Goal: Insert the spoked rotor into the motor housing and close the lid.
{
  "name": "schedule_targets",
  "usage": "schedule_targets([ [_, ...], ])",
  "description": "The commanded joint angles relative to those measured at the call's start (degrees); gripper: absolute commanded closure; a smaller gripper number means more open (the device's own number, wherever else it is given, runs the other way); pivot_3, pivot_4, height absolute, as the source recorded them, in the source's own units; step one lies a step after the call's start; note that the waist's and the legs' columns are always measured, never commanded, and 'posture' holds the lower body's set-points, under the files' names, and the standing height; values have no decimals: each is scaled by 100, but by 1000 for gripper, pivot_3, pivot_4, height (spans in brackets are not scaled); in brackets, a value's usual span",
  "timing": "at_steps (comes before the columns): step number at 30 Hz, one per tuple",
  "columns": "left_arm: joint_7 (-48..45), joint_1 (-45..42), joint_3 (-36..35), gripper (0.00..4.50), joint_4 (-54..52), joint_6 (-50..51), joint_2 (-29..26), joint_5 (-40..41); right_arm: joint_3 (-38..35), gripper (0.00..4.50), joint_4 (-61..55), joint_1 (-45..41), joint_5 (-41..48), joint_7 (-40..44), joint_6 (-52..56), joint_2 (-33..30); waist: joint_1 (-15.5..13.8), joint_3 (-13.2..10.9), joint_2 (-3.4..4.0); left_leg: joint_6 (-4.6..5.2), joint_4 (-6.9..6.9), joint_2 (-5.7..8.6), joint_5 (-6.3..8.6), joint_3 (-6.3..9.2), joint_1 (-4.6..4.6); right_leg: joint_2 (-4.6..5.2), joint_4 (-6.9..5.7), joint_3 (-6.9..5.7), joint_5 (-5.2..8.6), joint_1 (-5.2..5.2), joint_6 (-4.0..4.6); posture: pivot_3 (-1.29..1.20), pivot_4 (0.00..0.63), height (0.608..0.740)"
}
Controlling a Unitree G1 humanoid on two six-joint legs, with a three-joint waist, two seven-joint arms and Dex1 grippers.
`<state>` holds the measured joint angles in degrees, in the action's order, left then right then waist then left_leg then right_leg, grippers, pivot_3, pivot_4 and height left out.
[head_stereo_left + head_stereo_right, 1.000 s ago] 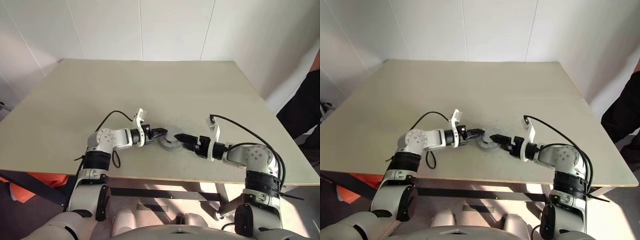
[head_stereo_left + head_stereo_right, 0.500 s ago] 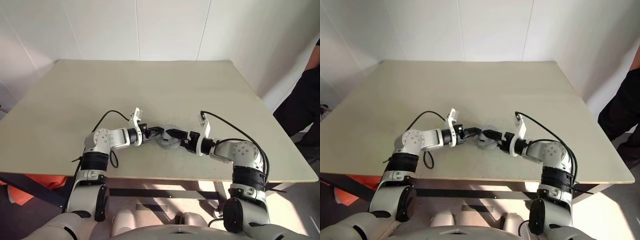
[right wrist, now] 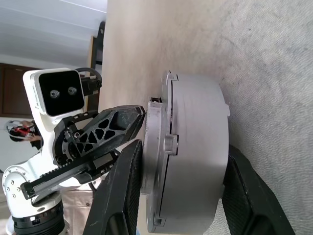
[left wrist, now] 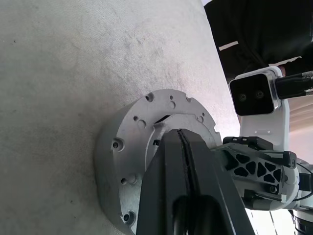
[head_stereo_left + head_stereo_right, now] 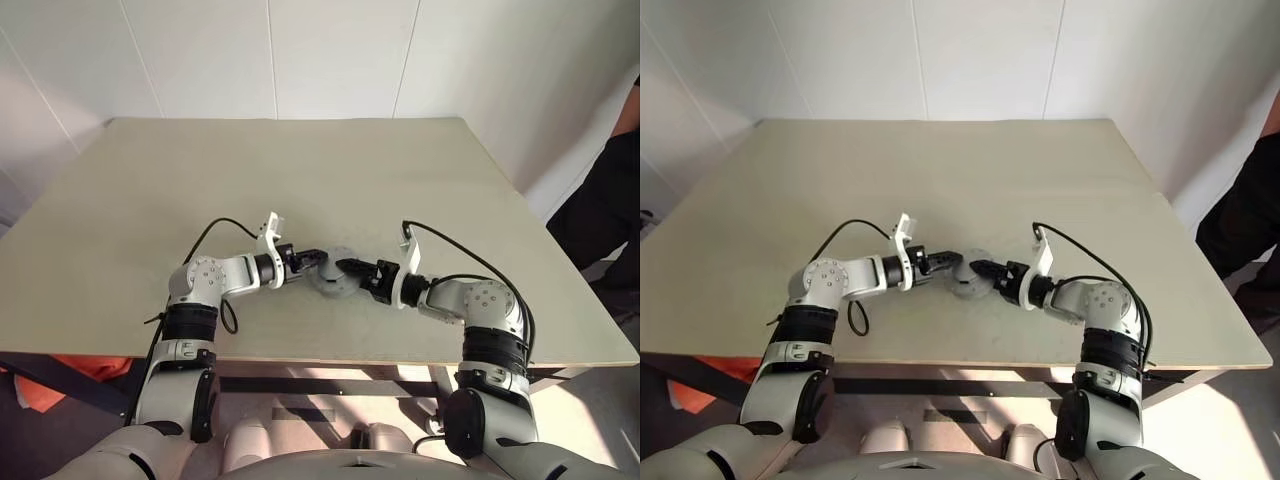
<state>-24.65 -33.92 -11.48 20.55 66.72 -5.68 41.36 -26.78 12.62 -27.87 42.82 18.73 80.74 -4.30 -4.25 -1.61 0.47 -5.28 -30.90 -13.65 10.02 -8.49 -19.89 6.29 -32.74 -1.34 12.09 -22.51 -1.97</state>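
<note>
A round grey motor housing [image 5: 335, 284] sits on the table near its front edge, with the lid [image 4: 146, 127], a flat grey disc with small holes, lying on top of it. The spoked rotor is hidden. My left gripper [image 5: 320, 256] is shut, and its joined tips rest on top of the lid [image 3: 156, 147]. Coming from the right, my right gripper [image 5: 346, 267] has one finger on each side of the housing [image 3: 195, 147], and both fingers [image 3: 124, 186] lie against the stack.
The beige table [image 5: 300, 170] stretches away bare behind the housing, up to a white wall. A person in dark clothes [image 5: 612, 180] stands past the table's right edge. Something orange [image 5: 40, 385] lies below the table's front left corner.
My right gripper has come in from the right until it reached the housing, and its fingers have narrowed around it. My left gripper has stayed shut on top of the lid.
</note>
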Motion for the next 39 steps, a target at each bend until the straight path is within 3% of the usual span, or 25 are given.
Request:
schedule_targets([
  [1, 114, 155, -149, 4500, 114, -352, 8, -156, -176, 2341, 140, -375, 108, -216, -186, 144, 8, -1, 2, -6, 3, 0, -3, -1, -2, -1, -2, 1, -2, -5, 3, 0, 0, 740],
  [8, 61, 212, -1180, 4500, -174, -767, -105, 476, -989, 2341, 534, -839, 510, -653, -491, 467, -20, -56, 21, -23, 23, -11, -14, -1, -44, -13, -23, -11, -78, -81, 86, 0, 0, 740],
  [17, 286, 478, -1456, 4500, -445, -702, -82, 707, -1263, 2341, 729, -1117, 735, -1074, -597, 605, -118, -72, 21, -7, 21, -11, -5, -2, -72, -12, -17, -14, -88, -93, 69, 0, 0, 740],
  [23, 486, 657, -1719, 4500, -810, -407, 169, 1305, -1991, 2341, 913, -1752, 1552, -1792, -726, 891, -128, -118, 21, -7, -17, -11, -5, -2, -76, -8, -39, -10, -80, -94, 84, 0, 0, 740],
  [30, 752, 966, -1917, 4500, -1207, -464, 341, 1770, -2003, 2341, 760, -2182, 2345, -2452, -849, 1163, -135, -119, 21, -9, -32, -13, -6, -1, -68, -8, -66, -7, -83, -93, 78, 0, 0, 740],
  [33, 809, 1093, -2047, 3931, -1291, -532, 393, 2005, -1894, 2341, 787, -2231, 2577, -2624, -926, 1166, -142, -120, 20, -9, -35, -13, -6, 1, -74, -9, -67, -9, -90, -94, 65, 0, 0, 740],
  [39, 774, 1272, -2079, 1791, -1490, -403, 400, 2628, -1671, 2341, 982, -2259, 2722, -2735, -1013, 1027, -143, -121, 18, -9, -45, -13, -6, 1, -73, -8, -80, -7, -92, -94, 63, 0, 0, 740],
])
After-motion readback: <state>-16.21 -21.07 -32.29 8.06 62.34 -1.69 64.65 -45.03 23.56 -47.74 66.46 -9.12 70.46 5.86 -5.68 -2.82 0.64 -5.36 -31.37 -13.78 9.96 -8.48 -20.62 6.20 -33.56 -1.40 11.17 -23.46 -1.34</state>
